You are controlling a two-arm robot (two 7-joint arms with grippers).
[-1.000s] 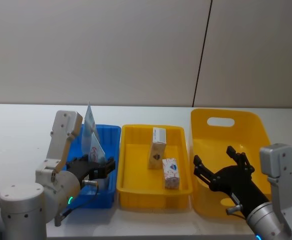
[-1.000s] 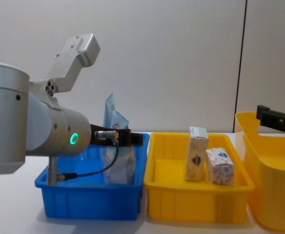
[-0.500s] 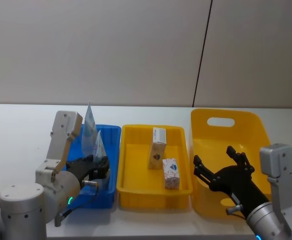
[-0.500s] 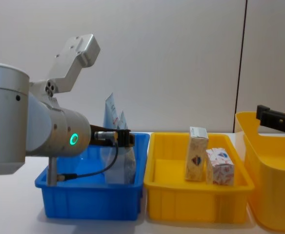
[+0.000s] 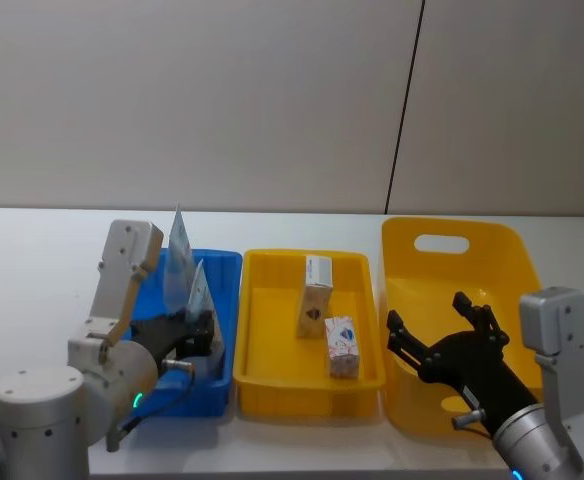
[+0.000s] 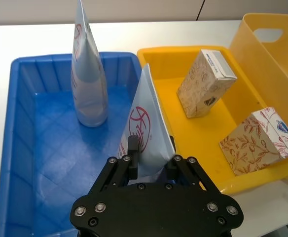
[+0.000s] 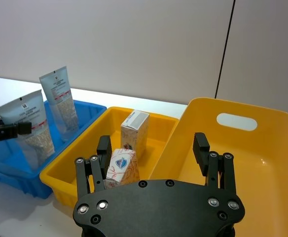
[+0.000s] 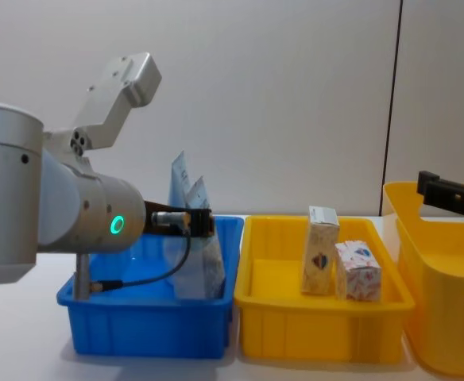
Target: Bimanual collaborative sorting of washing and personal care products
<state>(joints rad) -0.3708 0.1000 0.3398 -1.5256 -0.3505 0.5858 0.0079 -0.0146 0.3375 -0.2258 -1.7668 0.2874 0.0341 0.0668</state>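
Two pale blue-white tubes are in the blue bin (image 5: 222, 258). One tube (image 6: 87, 74) stands upright at the bin's far end. My left gripper (image 6: 151, 153) is shut on the upper half of the other tube (image 6: 146, 123), which leans near the bin's right wall (image 8: 226, 262). In the middle yellow tray (image 5: 272, 382) a taller beige carton (image 5: 316, 295) stands behind a squat white carton (image 5: 341, 347) with a red-blue pattern. My right gripper (image 5: 427, 310) hangs open over the big yellow bin (image 5: 452, 268), holding nothing.
The three containers sit side by side along the white table's front edge, blue on the left and the handled yellow bin on the right. Bare table lies behind them and to the left. A grey wall closes the back.
The left gripper has closed inside the blue bin, and the tube in it has turned from face-on to nearly edge-on. The right arm has not moved.
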